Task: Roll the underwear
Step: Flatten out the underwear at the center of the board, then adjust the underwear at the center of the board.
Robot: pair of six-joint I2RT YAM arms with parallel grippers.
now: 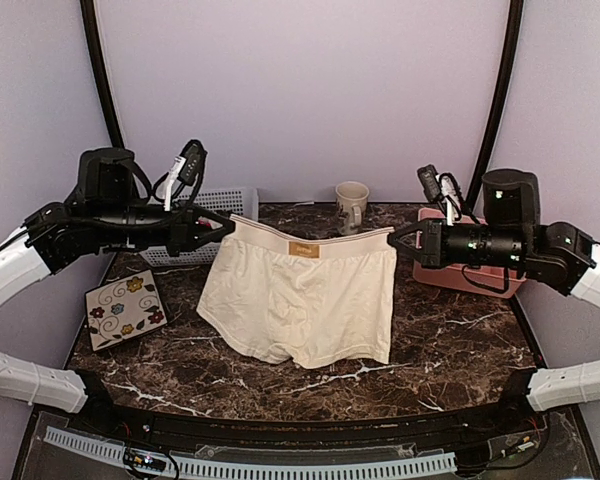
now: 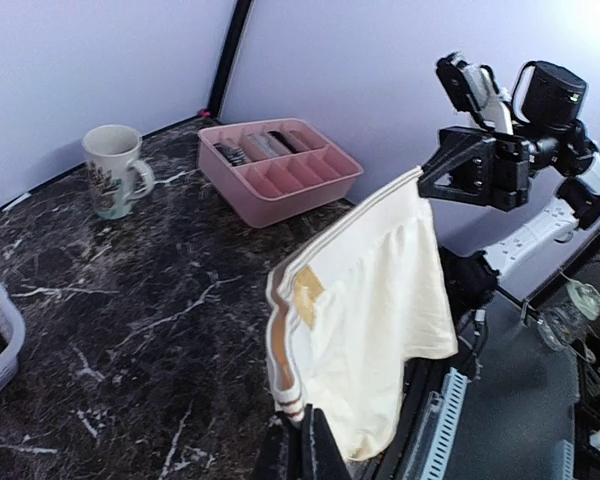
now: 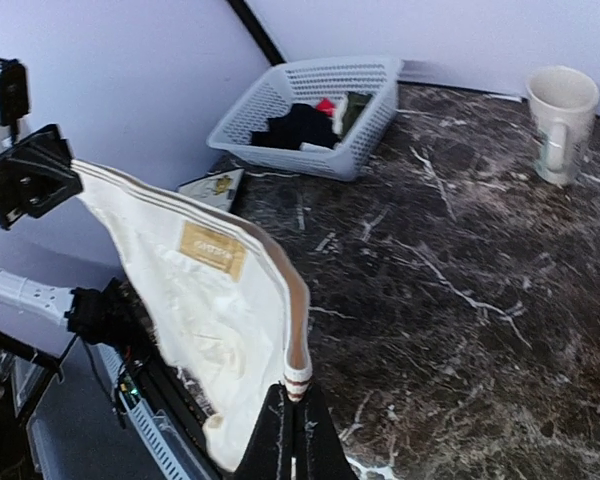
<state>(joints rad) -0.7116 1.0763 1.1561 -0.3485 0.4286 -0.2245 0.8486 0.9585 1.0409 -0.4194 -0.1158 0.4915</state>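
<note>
The underwear (image 1: 300,300) hangs spread over the middle of the table (image 1: 460,340), with the left gripper (image 1: 223,226) and right gripper (image 1: 393,238) each clamped on a waistband corner. This looks like the spreading step; next it needs lowering flat, without creases. The tabletop is dark marble, with a mug (image 1: 352,203) at its far edge and lilac walls around.

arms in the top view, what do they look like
The left arm and right arm have white lower links, black upper links and round black motors. The left claw and right claw are black. Each wrist carries a black camera with looped cables.
</note>
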